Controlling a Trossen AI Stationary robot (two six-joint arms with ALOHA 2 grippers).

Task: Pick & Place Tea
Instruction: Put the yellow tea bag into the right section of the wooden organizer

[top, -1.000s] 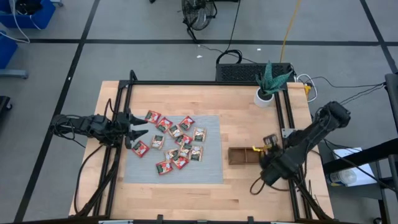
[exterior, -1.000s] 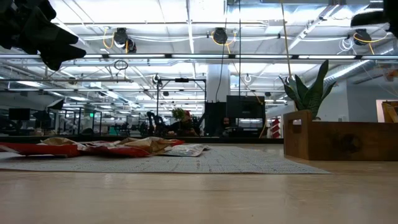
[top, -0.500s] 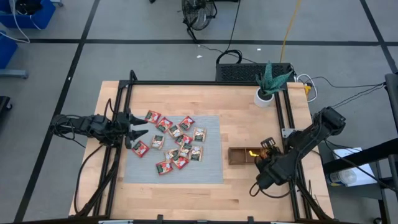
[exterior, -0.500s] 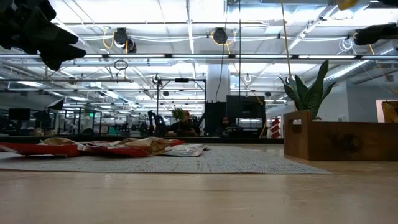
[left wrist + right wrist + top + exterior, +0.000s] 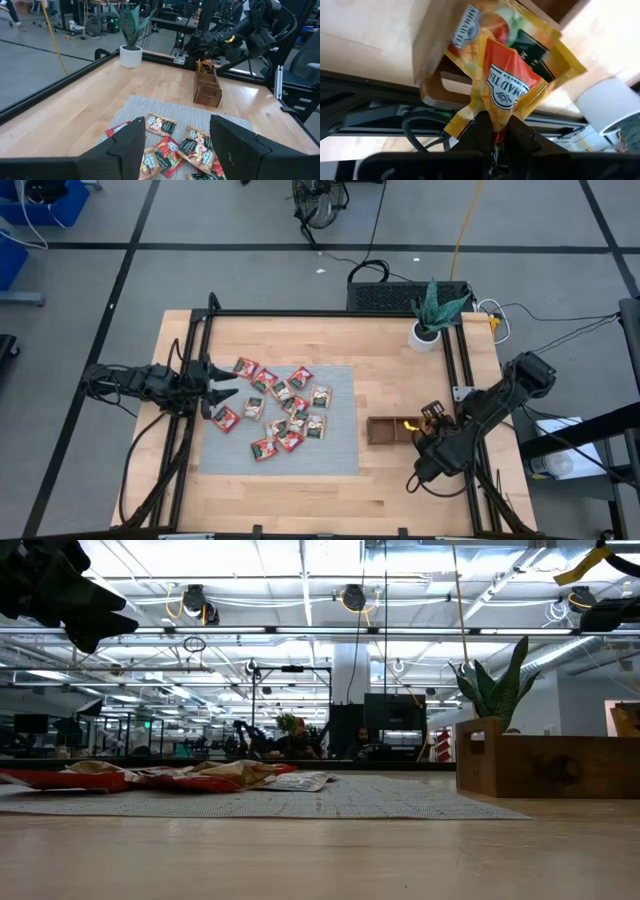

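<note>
Several small red, white and green tea sachets (image 5: 285, 410) lie flat in a loose pile on the grey mat (image 5: 330, 452). My left gripper (image 5: 218, 390) hovers open at the mat's left edge, above the pile (image 5: 180, 145). My right gripper (image 5: 425, 423) is shut on a yellow-orange sachet (image 5: 507, 80) over the brown wooden tray (image 5: 383, 431). The low view does not show this sachet. A second yellow sachet (image 5: 470, 30) shows behind it; whether it is held, I cannot tell. My right gripper pinches the yellow-orange sachet by its crumpled edge (image 5: 487, 117) between its two fingers (image 5: 479, 131). The fingers come slanting from the table's near right side. The sachet is lifted clear, over the tray (image 5: 427, 60).
A white pot with a green plant (image 5: 428, 330) stands at the far right, beyond the tray. Black frame rails (image 5: 195, 360) run along the table's left, far and right sides. Bare wood (image 5: 300, 500) lies between the mat and the near edge.
My right gripper has shifted slightly toward the table's left and come down over the tray with the yellow-orange sachet; a black and yellow part of the arm has dropped into the top of the low view. The left arm and the pile have kept still.
</note>
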